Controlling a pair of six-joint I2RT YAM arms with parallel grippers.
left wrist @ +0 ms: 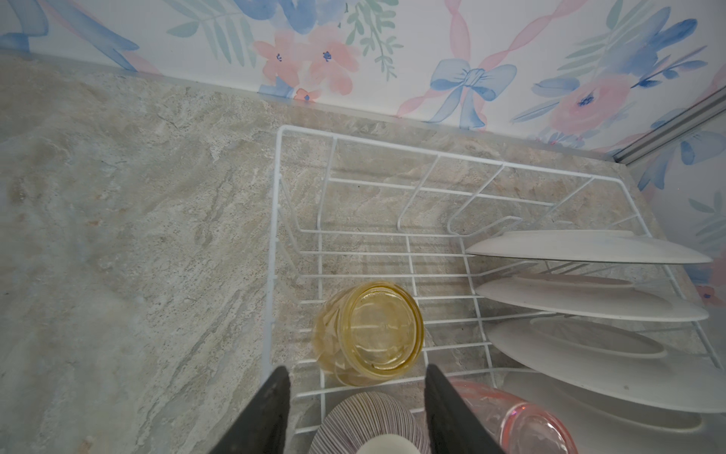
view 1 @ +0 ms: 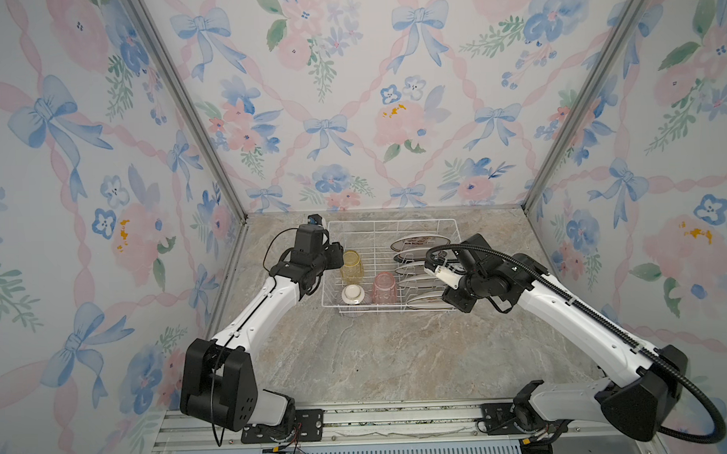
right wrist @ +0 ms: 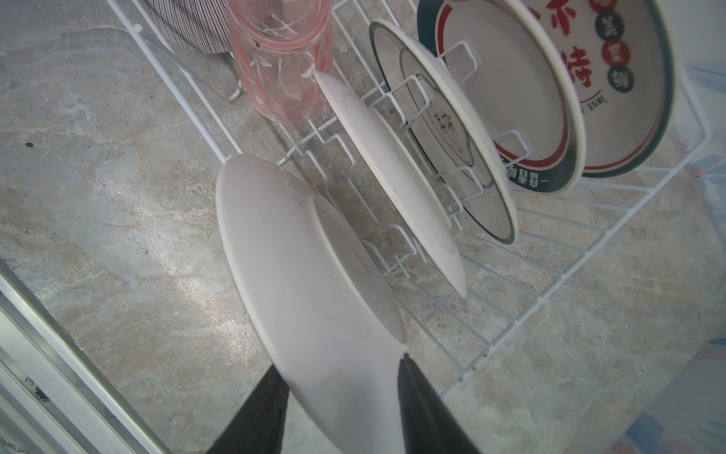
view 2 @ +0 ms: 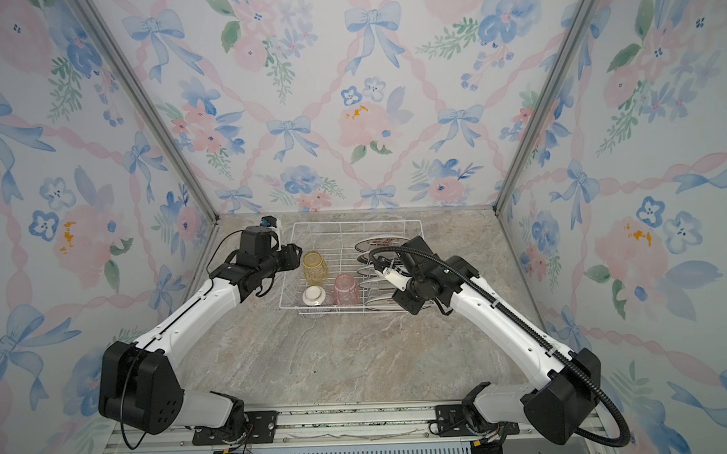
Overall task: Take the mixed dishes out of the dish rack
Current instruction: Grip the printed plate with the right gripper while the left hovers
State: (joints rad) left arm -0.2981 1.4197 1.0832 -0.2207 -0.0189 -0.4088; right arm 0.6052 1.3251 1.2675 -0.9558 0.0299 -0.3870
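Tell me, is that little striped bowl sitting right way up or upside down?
Upside down: the striped bowl's white foot ring faces up, its striped outside showing.

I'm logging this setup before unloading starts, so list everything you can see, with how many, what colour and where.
dish rack: one, white wire, at the back of the table.
plates: five, white, some showing dark-rimmed printed faces, standing in the rack's slots, on the right in both top views.
yellow tumbler: one, translucent yellow, rack's left side.
pink tumbler: one, translucent pink, rack's middle, near the front.
striped bowl: one, purple-striped, upside down, rack's near left corner.
table: one, grey-beige marble pattern.
walls: three, floral wallpaper with blue bows.
left gripper: one, black, jaws open by the yellow tumbler.
right gripper: one, black, jaws either side of the nearest plate.
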